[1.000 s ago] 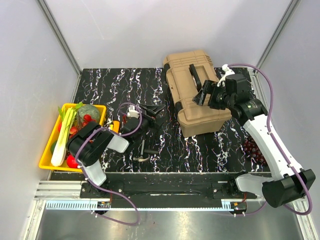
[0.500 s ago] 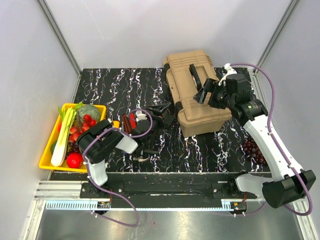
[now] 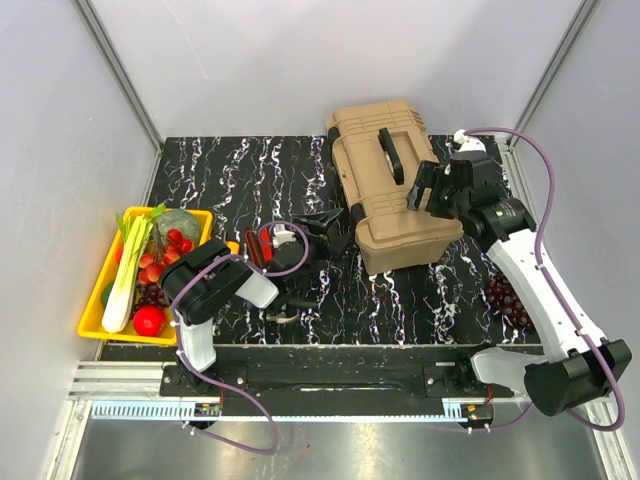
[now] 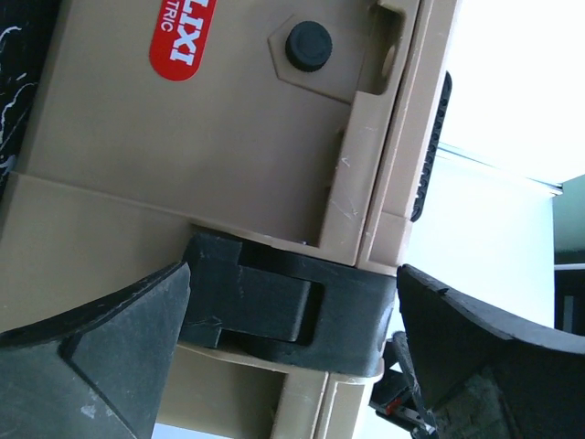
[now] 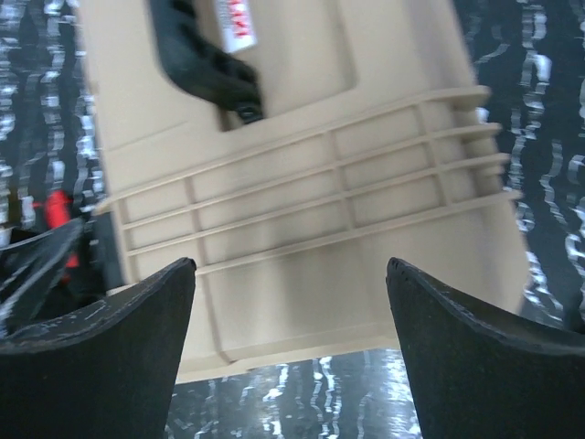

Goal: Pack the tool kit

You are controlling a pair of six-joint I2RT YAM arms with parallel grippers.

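The tan toolbox point(image 3: 385, 200) lies shut on the black marbled table, its black handle point(image 3: 389, 155) on top. My left gripper point(image 3: 335, 228) is open at the box's left side. In the left wrist view my left gripper point(image 4: 292, 274) has its jaws either side of a black latch point(image 4: 274, 306) without closing on it. My right gripper point(image 3: 425, 190) is open and empty over the box's right part. In the right wrist view my right gripper point(image 5: 291, 265) hangs above the ribbed lid point(image 5: 311, 192). A red-handled tool point(image 3: 265, 240), an orange one point(image 3: 232, 248) and a dark tool point(image 3: 285, 305) lie by the left arm.
A yellow tray point(image 3: 88, 325) of vegetables stands at the left edge. A bunch of dark grapes point(image 3: 505, 298) lies at the right, beside the right arm. Grey walls close in the back and both sides.
My left gripper has swung right from the loose tools to the toolbox's side latch. My right gripper has drawn back a little to the right, off the handle.
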